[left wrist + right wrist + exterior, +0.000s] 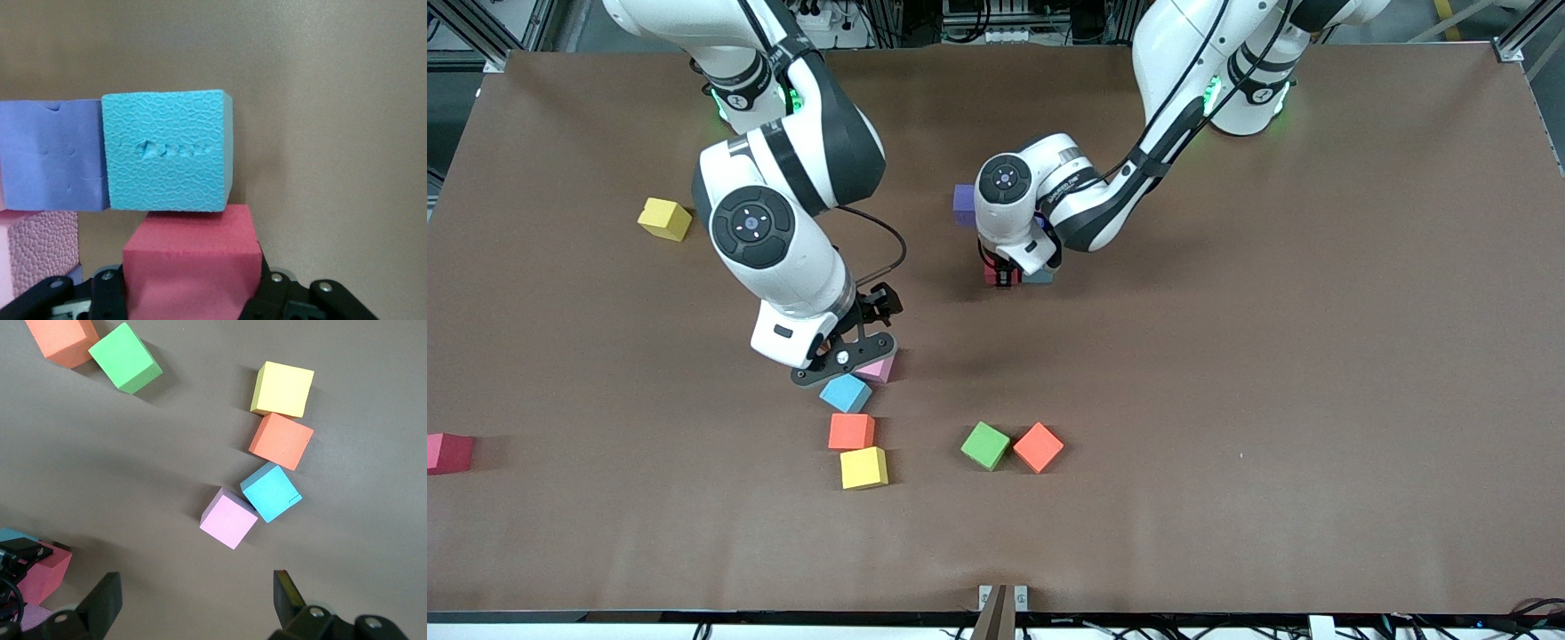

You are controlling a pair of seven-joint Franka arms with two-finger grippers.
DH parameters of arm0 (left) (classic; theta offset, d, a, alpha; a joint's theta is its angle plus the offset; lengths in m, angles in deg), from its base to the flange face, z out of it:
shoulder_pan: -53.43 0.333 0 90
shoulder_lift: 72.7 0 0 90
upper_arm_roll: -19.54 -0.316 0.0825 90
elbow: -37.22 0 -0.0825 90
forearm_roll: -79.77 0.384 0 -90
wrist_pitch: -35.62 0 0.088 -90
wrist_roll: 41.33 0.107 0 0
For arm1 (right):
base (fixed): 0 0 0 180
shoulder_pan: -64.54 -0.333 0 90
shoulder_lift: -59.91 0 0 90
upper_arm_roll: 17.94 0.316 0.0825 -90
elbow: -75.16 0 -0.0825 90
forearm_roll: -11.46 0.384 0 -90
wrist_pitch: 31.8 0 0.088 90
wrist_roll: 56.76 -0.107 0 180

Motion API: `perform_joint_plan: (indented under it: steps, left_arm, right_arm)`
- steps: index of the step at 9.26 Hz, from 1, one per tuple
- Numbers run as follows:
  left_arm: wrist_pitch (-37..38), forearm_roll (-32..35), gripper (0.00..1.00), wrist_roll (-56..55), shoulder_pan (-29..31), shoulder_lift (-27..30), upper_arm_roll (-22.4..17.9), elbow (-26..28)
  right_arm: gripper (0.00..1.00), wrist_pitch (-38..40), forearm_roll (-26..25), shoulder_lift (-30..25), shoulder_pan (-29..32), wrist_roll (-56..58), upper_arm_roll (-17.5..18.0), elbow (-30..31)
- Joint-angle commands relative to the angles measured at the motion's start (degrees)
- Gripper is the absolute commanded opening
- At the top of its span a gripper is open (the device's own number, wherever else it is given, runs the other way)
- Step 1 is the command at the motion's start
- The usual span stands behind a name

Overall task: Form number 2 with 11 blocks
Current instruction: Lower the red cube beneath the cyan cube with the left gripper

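Near the table's middle, the left gripper (190, 297) is clenched on a red block (193, 260), setting it against a light blue block (168, 152) that sits beside a purple block (50, 155); this is the number 2 well along, with many blocks placed. The right gripper (197, 600) hangs with its fingers spread wide over a pink block (879, 368), empty. Next, I judge, the red block must be let go flush, then the pink one fetched.
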Motion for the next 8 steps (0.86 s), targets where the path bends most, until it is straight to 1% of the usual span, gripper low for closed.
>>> perform_joint_plan:
  steps: [1,8]
  left_arm:
    - [-1.5,-0.9,0.00,0.8,-0.3,-0.7,-0.1,0.3]
    - [-2.0,-0.6,0.00,0.8,-0.4,-1.3,-0.1,1.0]
  right_arm:
    - [1.00,-0.2,0.6,-1.6,0.4,0.5,0.6,1.7]
    - [1.00,-0.3,0.6,-1.6,0.5,0.5,0.7,1.6]
